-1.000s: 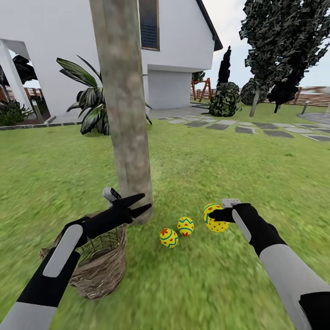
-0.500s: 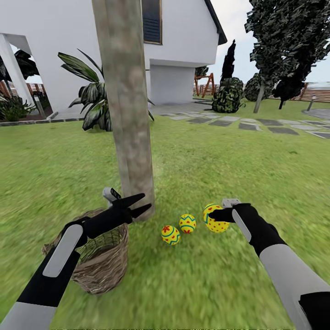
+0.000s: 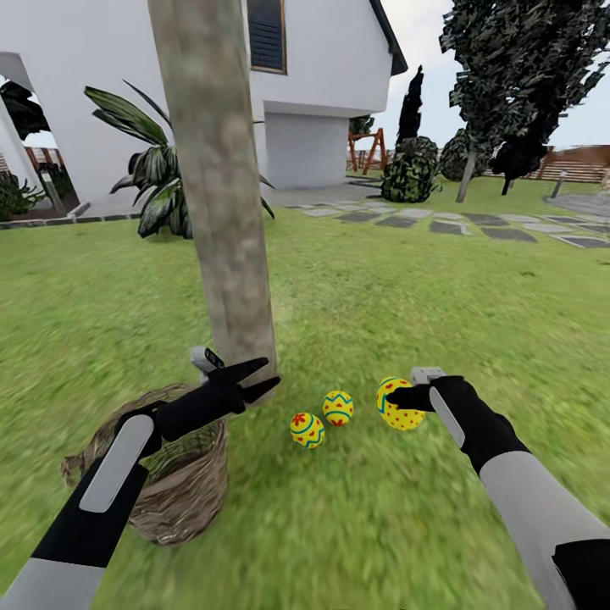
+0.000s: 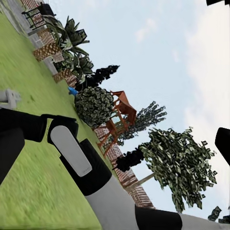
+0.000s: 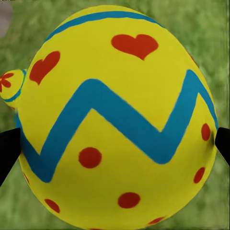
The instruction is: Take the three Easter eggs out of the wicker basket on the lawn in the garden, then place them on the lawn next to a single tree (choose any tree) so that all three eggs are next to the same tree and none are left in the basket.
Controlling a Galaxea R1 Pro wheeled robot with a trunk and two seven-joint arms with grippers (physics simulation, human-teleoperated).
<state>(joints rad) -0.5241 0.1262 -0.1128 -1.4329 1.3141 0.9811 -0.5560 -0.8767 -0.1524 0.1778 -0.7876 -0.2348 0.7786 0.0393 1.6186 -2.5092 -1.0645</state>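
Right end effector clamps third egg, 3 o'clock of tree; left end effector spread, empty.

The whole head view swings a little, so the camera moves, not the things. The tree trunk, the two eggs on the grass and the wicker basket all slide toward 9 o'clock in the picture. The house and the far stepping stones slide the same way too.
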